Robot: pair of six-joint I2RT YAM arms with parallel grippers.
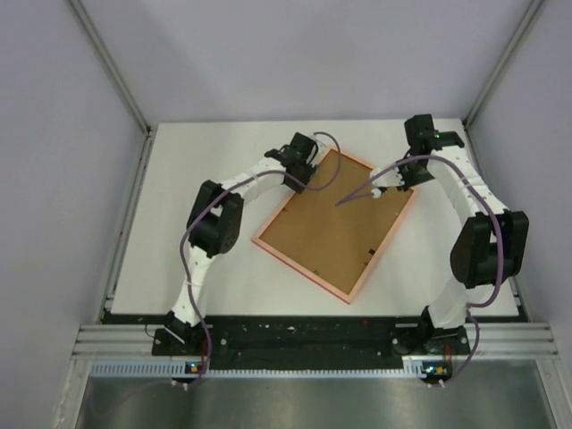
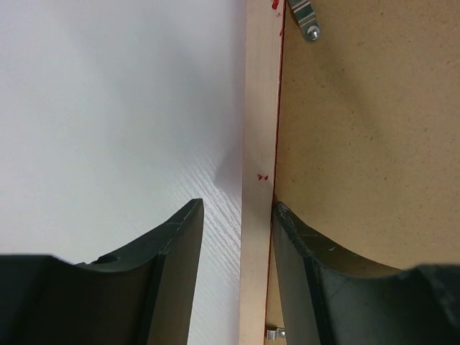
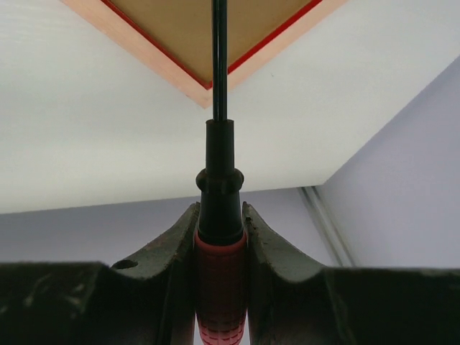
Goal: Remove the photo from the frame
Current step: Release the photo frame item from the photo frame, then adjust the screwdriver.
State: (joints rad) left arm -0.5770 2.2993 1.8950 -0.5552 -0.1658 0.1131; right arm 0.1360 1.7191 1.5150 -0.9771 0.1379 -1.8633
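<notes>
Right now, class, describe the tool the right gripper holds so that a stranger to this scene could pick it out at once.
On the white table lies a rectangular picture frame, brown back upward. At its right-hand corner the right gripper is shut on a slim tool. It alone has a ribbed red handle, a black collar and a thin black shaft.

There is one frame (image 1: 332, 223), its rim passing between the left gripper's (image 2: 237, 208) fingers. Its brown back carries several metal tabs (image 2: 305, 18): one well ahead of that gripper, another tab (image 2: 274, 333) beside the finger over the back. One screwdriver (image 3: 219, 180) sits clamped in the right gripper (image 3: 219, 208). The grippers number two.
</notes>
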